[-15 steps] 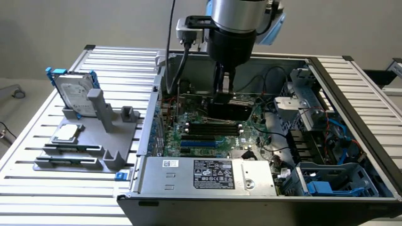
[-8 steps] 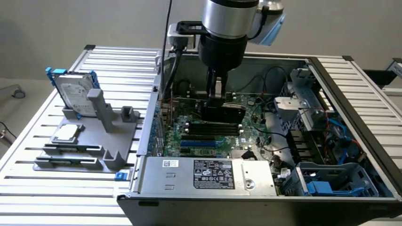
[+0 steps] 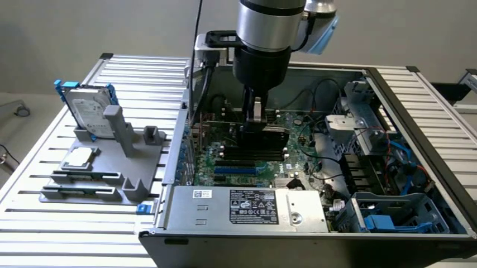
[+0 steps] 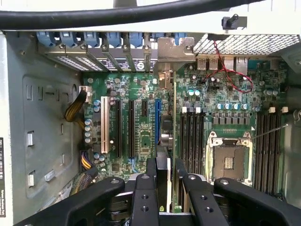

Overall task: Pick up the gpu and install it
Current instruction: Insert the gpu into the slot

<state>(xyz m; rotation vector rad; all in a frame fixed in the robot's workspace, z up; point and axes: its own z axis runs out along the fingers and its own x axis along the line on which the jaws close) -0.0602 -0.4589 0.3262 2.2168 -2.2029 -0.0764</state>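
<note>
Reaches down from the top centre of the exterior view with one arm (image 3: 262, 33) into one open computer case (image 3: 417, 142). Pinches one gpu (image 3: 268, 134) in the one pincer (image 3: 257, 121), one finger on either face. Holds that gpu upright on its long edge, low over the one motherboard (image 3: 246, 161) at the middle of the frame, above the black slots; cannot tell whether seated in a slot or just clear of it. Appears in the wrist view as the pincer (image 4: 164, 176) with two black fingers (image 4: 151, 172) clamped on the gpu (image 4: 174, 127), met edge-on as a thin green line running away to its silver bracket (image 4: 175, 49) by the row of slot covers. Near the card on the board: one white slot (image 4: 104, 125), one blue slot (image 4: 157, 115) and one empty CPU socket (image 4: 229, 157). Lower centre of the exterior view: one silver power supply (image 3: 186, 209). Left part of that frame, on the slatted counter (image 3: 44, 234): one grey holder (image 3: 111, 184) carrying one hard drive (image 3: 86, 109) in a blue frame, standing on edge, and one square CPU chip (image 3: 80, 158), lying flat.
</note>
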